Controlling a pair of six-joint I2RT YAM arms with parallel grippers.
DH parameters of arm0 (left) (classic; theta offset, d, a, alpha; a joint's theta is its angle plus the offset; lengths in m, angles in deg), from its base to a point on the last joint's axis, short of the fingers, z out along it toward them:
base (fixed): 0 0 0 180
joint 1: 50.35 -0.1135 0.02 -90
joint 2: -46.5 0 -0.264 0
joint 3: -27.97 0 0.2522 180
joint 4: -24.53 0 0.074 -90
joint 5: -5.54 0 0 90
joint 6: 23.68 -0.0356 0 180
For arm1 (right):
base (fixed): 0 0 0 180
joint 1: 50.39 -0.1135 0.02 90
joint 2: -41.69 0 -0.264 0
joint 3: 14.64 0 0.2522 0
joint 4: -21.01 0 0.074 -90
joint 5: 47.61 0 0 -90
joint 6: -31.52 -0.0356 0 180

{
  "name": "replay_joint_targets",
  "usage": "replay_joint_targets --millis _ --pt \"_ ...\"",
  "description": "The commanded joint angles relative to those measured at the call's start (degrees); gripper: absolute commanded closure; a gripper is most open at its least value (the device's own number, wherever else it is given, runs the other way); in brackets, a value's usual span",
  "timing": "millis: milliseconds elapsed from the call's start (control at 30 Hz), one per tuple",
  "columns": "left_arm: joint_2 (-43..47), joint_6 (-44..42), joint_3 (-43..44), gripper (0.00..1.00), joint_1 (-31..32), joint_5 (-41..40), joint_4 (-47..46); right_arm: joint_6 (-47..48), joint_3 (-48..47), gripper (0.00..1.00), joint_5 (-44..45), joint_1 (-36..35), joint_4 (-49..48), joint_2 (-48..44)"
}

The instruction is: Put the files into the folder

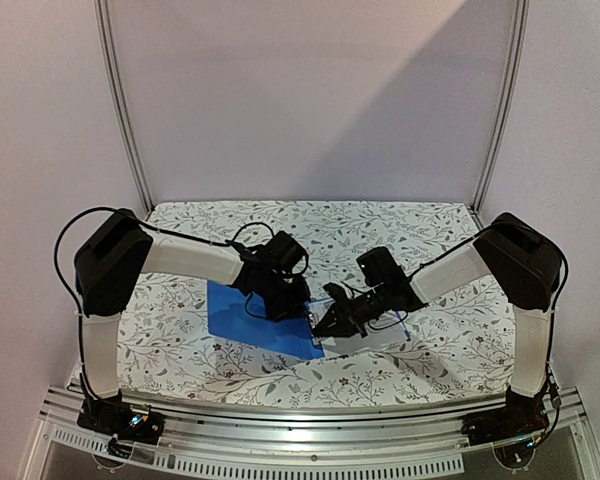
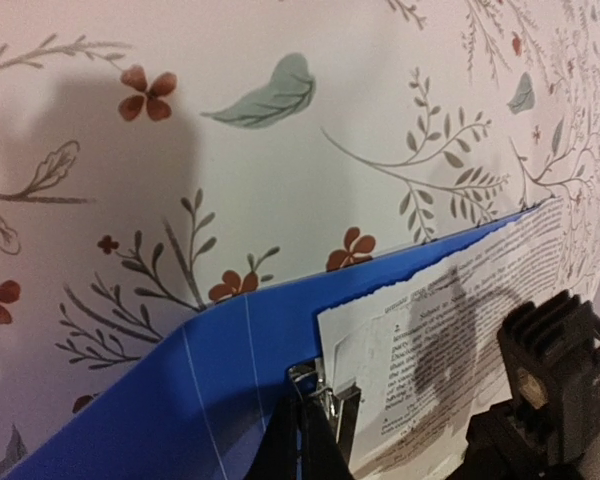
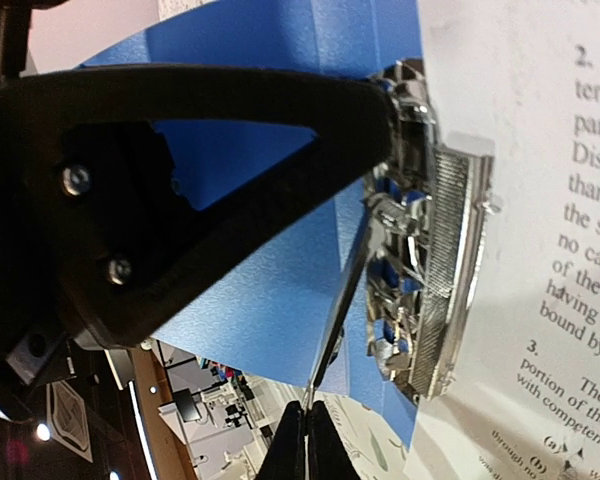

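Left claw (image 2: 300,445), right claw (image 3: 306,440) both pressed together; one folder (image 2: 220,360), one sheet (image 2: 450,310).

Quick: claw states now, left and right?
Left claw: closed, nothing held, tip at the clip.
Right claw: closed, apparently pinching the lever of the clip.
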Motion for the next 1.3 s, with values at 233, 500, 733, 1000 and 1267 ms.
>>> replay_joint_targets --millis 233,500,733,1000,1267 --pt "-0.70 0.33 -3.10 1.00 -1.16 -0.63 3.54 11.23 -0.51 0.97 7.26 -0.32 16.56 3.10" --pt "-0.72 0.64 -3.36 1.00 -1.16 -0.56 3.12 12.16 -0.66 0.97 6.75 -0.32 15.29 3.08" --pt "-0.52 1.41 -3.80 1.00 -1.16 0.02 2.53 6.98 0.83 0.91 2.95 -0.39 3.85 0.11" --pt "-0.31 1.83 -3.98 1.00 -1.13 0.10 2.26 4.90 -0.37 0.78 2.70 -0.33 1.96 -3.98" --pt "-0.24 1.83 -4.07 1.00 -1.07 0.07 2.15 2.44 -1.10 0.71 2.39 -0.37 0.45 -5.21"
